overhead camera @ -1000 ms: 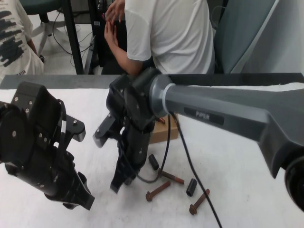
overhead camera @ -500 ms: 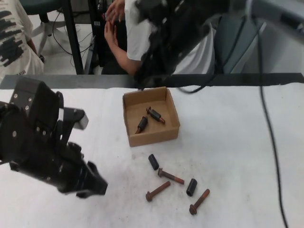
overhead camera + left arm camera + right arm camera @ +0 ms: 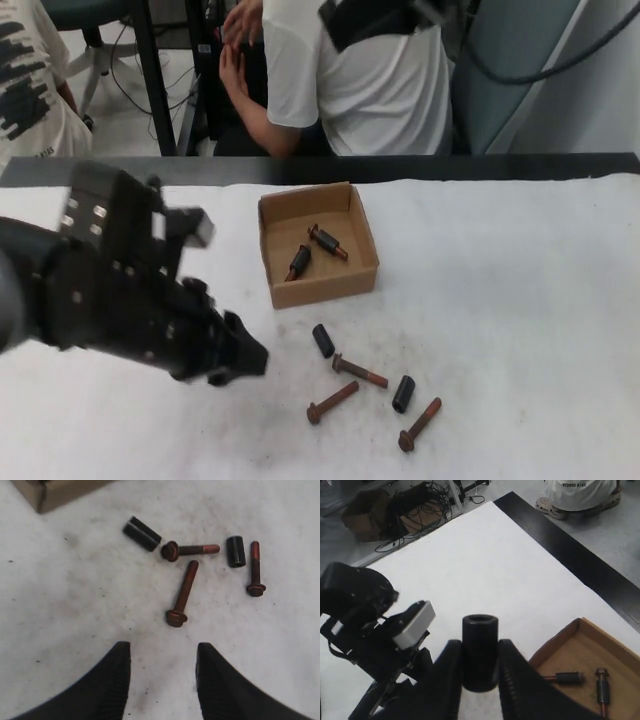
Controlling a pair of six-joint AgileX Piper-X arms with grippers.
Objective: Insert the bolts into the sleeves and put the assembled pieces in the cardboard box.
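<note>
Black sleeve (image 3: pixel 480 630) in R gripper (image 3: pixel 480 647) — L gripper (image 3: pixel 163 650) spread.

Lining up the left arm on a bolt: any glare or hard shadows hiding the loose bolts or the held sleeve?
High view: even light, no glare on the bench; the three loose bolts lie unshadowed. Left wrist view: only faint shadows beside the bolts ahead of the left gripper. Right wrist view: the sleeve in the right gripper reads flat black, rim visible.
</note>
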